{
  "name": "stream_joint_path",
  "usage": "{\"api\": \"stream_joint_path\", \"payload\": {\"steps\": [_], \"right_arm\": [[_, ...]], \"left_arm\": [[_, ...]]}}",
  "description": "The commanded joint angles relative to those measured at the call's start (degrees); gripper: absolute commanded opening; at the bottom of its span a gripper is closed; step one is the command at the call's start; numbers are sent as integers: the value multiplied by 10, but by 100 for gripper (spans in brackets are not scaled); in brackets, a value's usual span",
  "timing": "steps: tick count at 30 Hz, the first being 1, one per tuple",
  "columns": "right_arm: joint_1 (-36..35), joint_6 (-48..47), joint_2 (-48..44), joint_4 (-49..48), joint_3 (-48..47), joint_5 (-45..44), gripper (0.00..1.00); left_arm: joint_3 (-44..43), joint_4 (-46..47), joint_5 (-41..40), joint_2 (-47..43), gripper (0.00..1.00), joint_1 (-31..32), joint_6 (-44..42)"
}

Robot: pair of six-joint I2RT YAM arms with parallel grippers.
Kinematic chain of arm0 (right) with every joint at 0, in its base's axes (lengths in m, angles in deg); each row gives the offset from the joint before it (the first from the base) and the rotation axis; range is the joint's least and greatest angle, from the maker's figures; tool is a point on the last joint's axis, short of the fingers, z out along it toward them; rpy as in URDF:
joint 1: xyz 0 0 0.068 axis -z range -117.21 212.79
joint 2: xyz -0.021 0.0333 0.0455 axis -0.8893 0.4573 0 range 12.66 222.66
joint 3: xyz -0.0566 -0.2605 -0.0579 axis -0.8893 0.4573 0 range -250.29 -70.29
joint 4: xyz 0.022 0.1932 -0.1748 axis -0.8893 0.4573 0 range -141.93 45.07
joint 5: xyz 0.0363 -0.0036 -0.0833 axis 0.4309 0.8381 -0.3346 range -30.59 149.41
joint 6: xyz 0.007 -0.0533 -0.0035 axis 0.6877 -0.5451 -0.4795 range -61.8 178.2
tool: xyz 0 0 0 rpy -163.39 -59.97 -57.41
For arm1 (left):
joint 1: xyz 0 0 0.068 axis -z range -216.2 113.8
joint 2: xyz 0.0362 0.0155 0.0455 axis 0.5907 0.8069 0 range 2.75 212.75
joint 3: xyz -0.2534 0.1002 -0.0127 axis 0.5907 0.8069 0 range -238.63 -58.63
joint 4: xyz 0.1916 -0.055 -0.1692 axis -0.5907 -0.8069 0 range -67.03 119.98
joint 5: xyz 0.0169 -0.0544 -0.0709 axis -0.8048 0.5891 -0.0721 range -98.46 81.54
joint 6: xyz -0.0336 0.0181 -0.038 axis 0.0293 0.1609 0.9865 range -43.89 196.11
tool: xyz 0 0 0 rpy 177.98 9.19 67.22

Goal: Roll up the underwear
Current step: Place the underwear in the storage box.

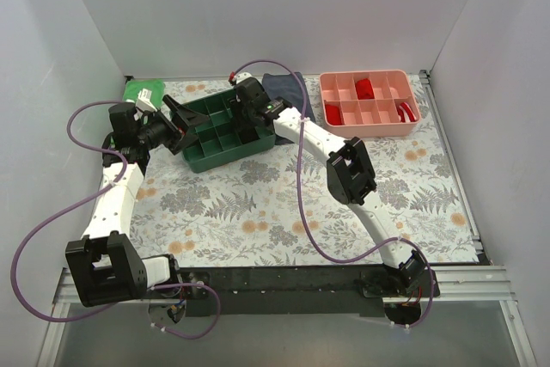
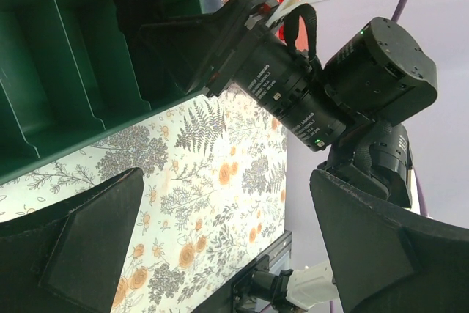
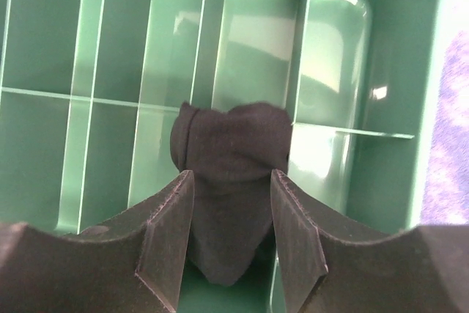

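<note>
White walls boxed the worktop [image 1: 258, 204] on the left, far and right sides. Arm bases sat along the near edge. Green tray [image 1: 228, 154] was far-centre and angled, with its left end just beside the left pincer [image 2: 227, 181]. Pink tray [image 1: 369, 130] was far-right, close to the right wall and apart from the green tray. The right arm crossed the gap between the two trays. Folded navy cloth [image 1: 284, 85] lay just behind the green tray's far right corner. A green packet [image 1: 143, 90] sat in the far left corner by the wall.

Right pincer [image 3: 231, 174] reached over the green tray and was clamped on the underwear [image 3: 231, 152], a bunched black bundle squeezed between both fingers [image 3: 168, 232]. The bundle was down among the tray's dividers, near a corner cell. Couldn't tell which cell, or whether it touched the floor, because its lower end was hidden between the fingers.

Left pincer was spread wide, gripping nothing, high over the worktop at the tray's left side and facing the right pincer.

Pink tray held red rolled garments [image 1: 365, 88] in three of its cells.
</note>
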Motion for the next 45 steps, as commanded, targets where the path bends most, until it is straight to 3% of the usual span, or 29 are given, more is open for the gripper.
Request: {"api": "stream_joint_path", "payload": {"steps": [1, 7, 11, 21, 25, 29, 31, 37, 45], "right_arm": [[6, -7, 7, -44, -11, -21, 54], [5, -16, -20, -82, 17, -30, 56], [4, -21, 16, -63, -31, -18, 57], [5, -22, 36, -77, -13, 5, 57], [4, -26, 48, -66, -29, 1, 48], [4, -26, 41, -63, -11, -11, 26], [3, -30, 41, -59, -7, -11, 21], [3, -49, 52, -43, -10, 1, 30], [-4, -52, 67, -33, -7, 40, 34]], "left_arm": [[2, -7, 12, -17, 98, -2, -1], [10, -2, 13, -18, 98, -1, 1], [10, -1, 14, -16, 98, -1, 1], [24, 3, 15, -15, 98, -1, 1], [27, 6, 16, -14, 98, -2, 4], [25, 8, 20, -11, 98, -2, 6], [27, 10, 20, -9, 98, -2, 8], [35, 17, 27, -8, 98, -2, 12], [42, 24, 33, -1, 98, -2, 14]]}}
